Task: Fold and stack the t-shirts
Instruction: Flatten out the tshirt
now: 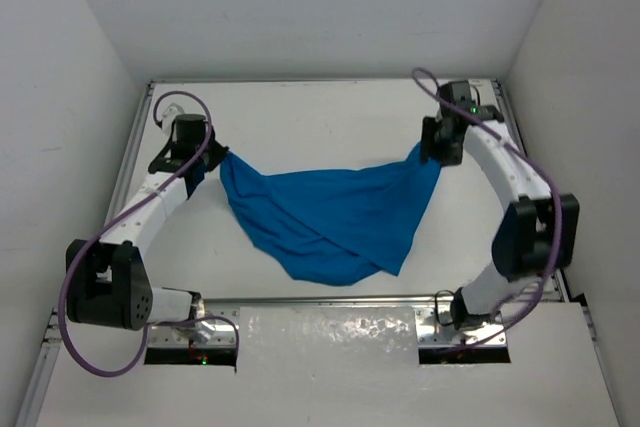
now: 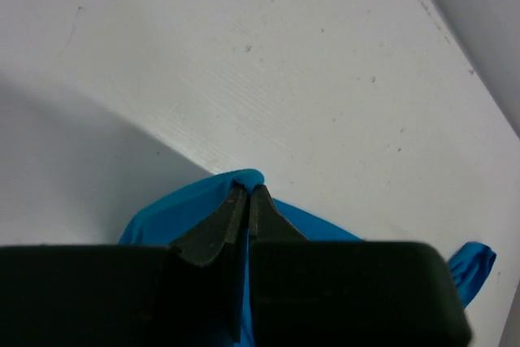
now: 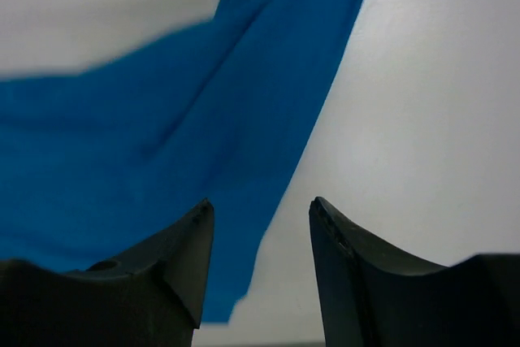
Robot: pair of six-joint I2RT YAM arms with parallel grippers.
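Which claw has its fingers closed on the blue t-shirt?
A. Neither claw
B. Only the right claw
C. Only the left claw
C: the left claw pinches a fold of the t-shirt between its nearly touching tips, while the right claw has its fingers wide apart.

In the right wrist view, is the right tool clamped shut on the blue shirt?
No, the right tool stands open, its two dark fingers apart, with the plain bright blue cloth t-shirt lying beyond them.

Robot lab cell (bare white walls (image 1: 300, 7), white table (image 1: 320, 117)).
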